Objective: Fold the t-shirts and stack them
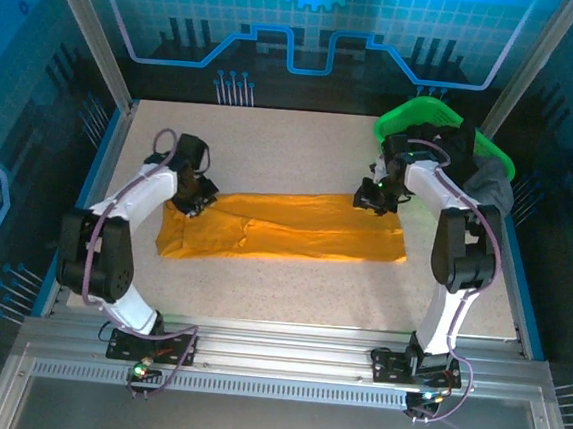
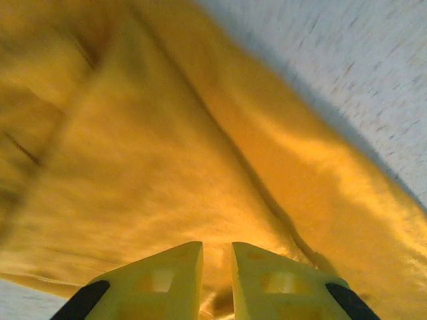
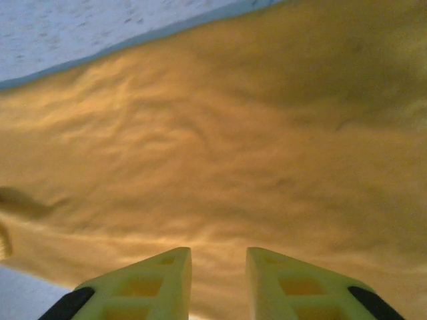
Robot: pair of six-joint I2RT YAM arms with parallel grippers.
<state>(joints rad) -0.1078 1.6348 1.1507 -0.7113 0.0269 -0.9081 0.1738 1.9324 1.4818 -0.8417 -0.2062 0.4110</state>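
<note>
One orange-yellow t-shirt point(image 1: 285, 226) lies on the table as a long folded strip running left to right. My left gripper point(image 1: 195, 202) is above the strip's far left corner. In the left wrist view its yellow fingers point(image 2: 167, 280) stand nearly together, with a small ruck of the t-shirt point(image 2: 133, 133) showing below the narrow gap of the left gripper point(image 2: 217, 250). My right gripper point(image 1: 376, 197) is at the strip's far right edge. In the right wrist view the right gripper point(image 3: 219, 253) has its jaws a finger-width apart over flat t-shirt point(image 3: 220, 153) cloth, nothing between them.
A bright green basket point(image 1: 425, 121) stands at the back right, with dark cloth point(image 1: 485, 182) spilling over its near side behind the right arm. The speckled table point(image 1: 303, 146) has blue side rails and a metal frame along the near edge.
</note>
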